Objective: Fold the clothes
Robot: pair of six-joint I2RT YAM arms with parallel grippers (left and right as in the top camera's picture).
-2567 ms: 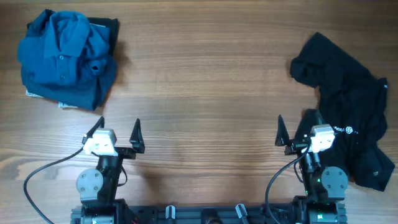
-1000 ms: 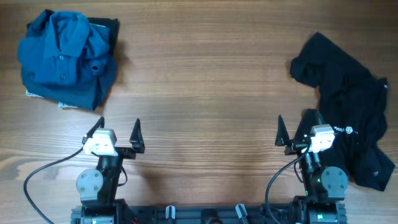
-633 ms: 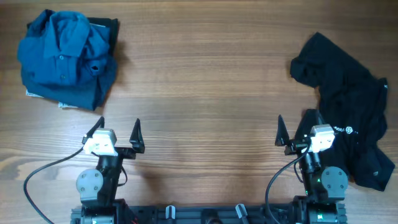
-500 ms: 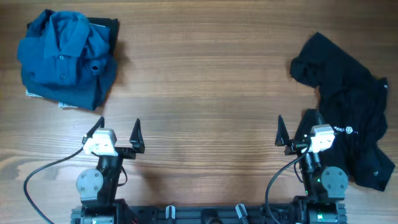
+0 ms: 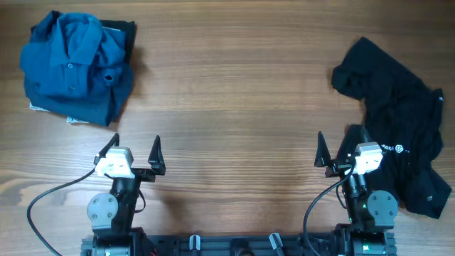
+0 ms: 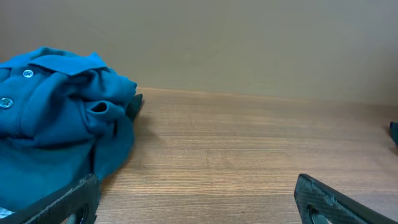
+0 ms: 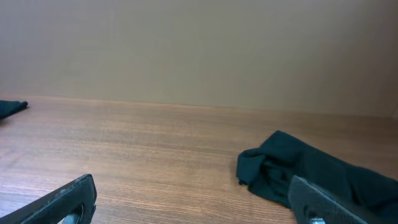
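At the near edge of the surface, left end effector & right end effector hover well above it, pointing fwd, both wide open & empty, w/ crumpled black shirt beside the right one.

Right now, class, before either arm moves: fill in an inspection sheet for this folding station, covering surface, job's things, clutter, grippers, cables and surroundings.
Surface: wooden table, wood-grain top.
Job's things: black shirt, crumpled at the right side, white logo showing, not yet folded.
Clutter: blue shirt, bunched at the far left, lying over something dark.
Grippers: left gripper open, empty; right gripper open, empty, at the black shirt's edge.
Cables: left cable and right cable loop beside the arm bases.
Surroundings: plain beige wall behind the table.
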